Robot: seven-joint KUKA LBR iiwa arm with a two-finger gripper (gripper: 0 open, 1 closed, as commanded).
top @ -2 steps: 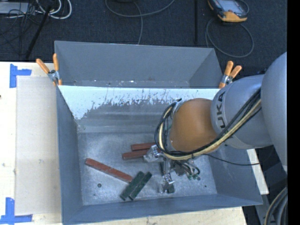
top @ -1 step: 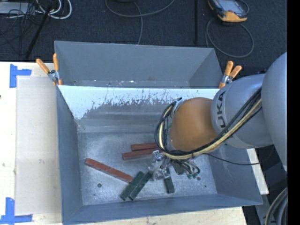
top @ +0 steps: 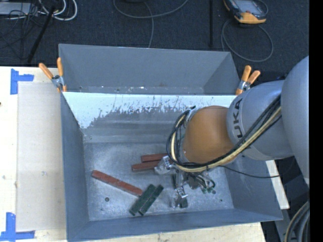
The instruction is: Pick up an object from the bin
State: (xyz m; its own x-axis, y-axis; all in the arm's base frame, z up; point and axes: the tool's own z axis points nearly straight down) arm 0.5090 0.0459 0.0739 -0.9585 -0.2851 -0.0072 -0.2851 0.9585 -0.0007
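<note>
The gripper [top: 179, 197] hangs low over the bin [top: 70, 185] floor, right of centre and toward the near wall, under the arm's orange cover [top: 207, 134]. Whether it is open or closed cannot be told from here, and nothing can be made out in its grasp.

Just to its left lie two dark green blocks side by side, flat and slanted, their far ends close to the gripper tip. Whether they touch it I cannot tell. Farther left a long red stick [top: 116, 183] lies at a slant, and beyond the gripper, on the far-left side of it, two short brown sticks [top: 149, 163] lie together.

This looks like the reaching step: the tool is down at floor level but no pick is made. The right-hand green block seems the likeliest target, being nearest. The next move would call for a small shift left to straddle the block across its narrow width, then a firm close before lifting. The block lies flat, so a shallow grip could slip off.
</note>
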